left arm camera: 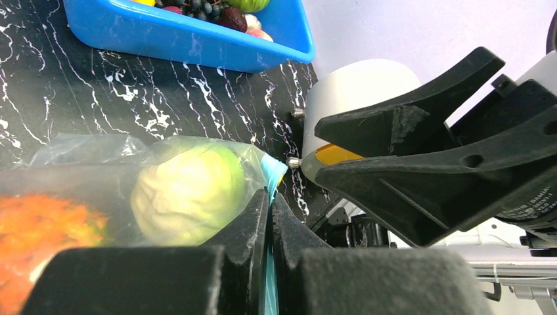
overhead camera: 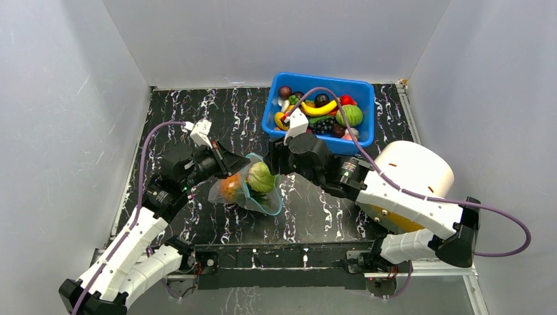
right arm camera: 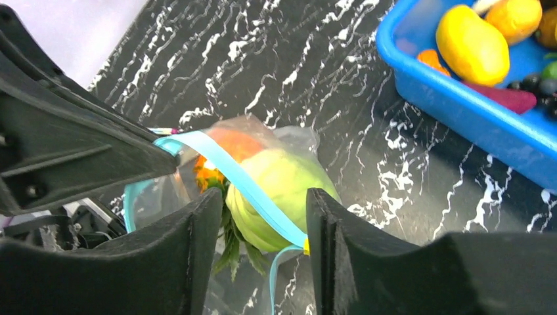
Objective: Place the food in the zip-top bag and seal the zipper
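Teal zipper (right arm camera: 230, 172) of the zip-top bag (overhead camera: 240, 191) is clamped in the left hand (left arm camera: 269, 200); the right hand (right arm camera: 264, 200) straddles it, jaws apart.

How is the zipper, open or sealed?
Open: the zipper strips stand apart in a loop by the cabbage; the left gripper pinches one end.

Table (overhead camera: 197, 118): black marble-pattern top, white veining. Back, slightly right of centre: blue bin (overhead camera: 268, 118) flat on the top, holding toy food (overhead camera: 320, 109). Centre: zip-top bag (overhead camera: 253, 191), filled, apparently held up off the top. Right edge: white cylinder (overhead camera: 420, 167); base hidden, contact unclear
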You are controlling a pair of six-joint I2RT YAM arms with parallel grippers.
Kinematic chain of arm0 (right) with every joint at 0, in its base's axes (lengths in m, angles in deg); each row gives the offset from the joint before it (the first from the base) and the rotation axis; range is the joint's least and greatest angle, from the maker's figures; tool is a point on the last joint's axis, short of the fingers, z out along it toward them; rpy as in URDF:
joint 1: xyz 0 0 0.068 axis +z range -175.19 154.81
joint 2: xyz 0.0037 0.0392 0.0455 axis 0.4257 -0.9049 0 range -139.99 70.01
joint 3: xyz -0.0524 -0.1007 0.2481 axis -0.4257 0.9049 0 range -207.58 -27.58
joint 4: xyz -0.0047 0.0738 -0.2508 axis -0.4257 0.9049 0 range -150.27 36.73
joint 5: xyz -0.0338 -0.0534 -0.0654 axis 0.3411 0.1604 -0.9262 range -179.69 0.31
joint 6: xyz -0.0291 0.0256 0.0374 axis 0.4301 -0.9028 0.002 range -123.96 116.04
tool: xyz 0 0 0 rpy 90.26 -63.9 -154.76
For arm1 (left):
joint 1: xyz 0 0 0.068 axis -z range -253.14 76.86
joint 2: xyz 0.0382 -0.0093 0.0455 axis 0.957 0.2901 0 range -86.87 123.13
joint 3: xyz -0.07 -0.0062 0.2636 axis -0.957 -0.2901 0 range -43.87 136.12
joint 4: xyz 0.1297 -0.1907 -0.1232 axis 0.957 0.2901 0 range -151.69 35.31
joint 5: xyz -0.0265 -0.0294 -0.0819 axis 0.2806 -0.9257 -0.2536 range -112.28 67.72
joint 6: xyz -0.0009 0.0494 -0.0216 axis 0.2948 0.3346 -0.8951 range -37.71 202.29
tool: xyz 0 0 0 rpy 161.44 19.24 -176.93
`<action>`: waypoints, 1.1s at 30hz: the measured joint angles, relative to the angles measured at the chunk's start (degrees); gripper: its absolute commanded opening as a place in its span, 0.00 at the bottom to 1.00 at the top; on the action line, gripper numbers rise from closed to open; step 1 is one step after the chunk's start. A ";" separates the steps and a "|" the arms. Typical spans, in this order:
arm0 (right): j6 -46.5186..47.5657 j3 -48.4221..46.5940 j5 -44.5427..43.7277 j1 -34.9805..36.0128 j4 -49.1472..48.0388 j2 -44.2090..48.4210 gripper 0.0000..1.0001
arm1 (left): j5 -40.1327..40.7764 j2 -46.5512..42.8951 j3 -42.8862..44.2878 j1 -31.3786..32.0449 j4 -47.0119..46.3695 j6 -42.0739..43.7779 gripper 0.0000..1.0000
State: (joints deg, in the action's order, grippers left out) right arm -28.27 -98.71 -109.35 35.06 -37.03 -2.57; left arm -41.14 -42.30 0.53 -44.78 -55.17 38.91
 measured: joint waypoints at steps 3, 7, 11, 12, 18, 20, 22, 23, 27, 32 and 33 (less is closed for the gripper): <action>-0.81 0.46 0.63 -0.04 2.32 0.02 0.41 | 0.20 0.00 0.00 0.00 0.31 0.92 0.00; -3.08 2.91 2.25 -0.15 2.93 0.22 0.46 | 0.39 0.00 0.00 0.00 0.87 1.97 0.00; -6.43 7.45 3.54 -0.15 3.89 0.74 0.49 | 0.44 0.00 0.00 0.00 1.22 2.78 0.00; -7.48 8.48 3.87 -0.15 4.33 0.90 0.52 | 0.42 0.00 0.00 0.00 1.31 2.91 0.00; -13.31 10.86 5.62 -0.15 8.31 2.71 0.54 | 0.48 0.00 0.00 0.00 1.70 3.58 0.00; -14.80 11.04 6.08 -0.15 9.05 3.67 0.52 | 0.50 0.00 0.00 0.00 1.70 3.74 0.00; -16.22 11.50 6.34 -0.15 9.01 4.79 0.51 | 0.50 0.00 0.00 0.00 1.68 3.78 0.00; -16.57 11.82 6.38 -0.15 8.81 5.11 0.51 | 0.50 0.00 0.00 0.00 1.68 3.78 0.00; -18.10 12.87 6.75 -0.15 8.07 5.33 0.48 | 0.70 0.02 0.00 0.00 1.73 3.85 0.00; -17.77 12.74 5.11 -0.15 5.40 4.20 0.37 | 1.79 0.09 1.01 0.00 3.10 6.08 0.00; -17.59 12.68 4.72 -0.20 4.94 3.65 0.35 | 2.16 0.00 1.38 0.00 3.39 6.69 0.00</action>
State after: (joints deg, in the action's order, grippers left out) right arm -45.87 -86.03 -104.63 34.86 -32.09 1.08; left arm -38.97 -42.30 1.90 -44.78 -51.78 45.60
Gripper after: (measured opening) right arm 0.402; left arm 0.010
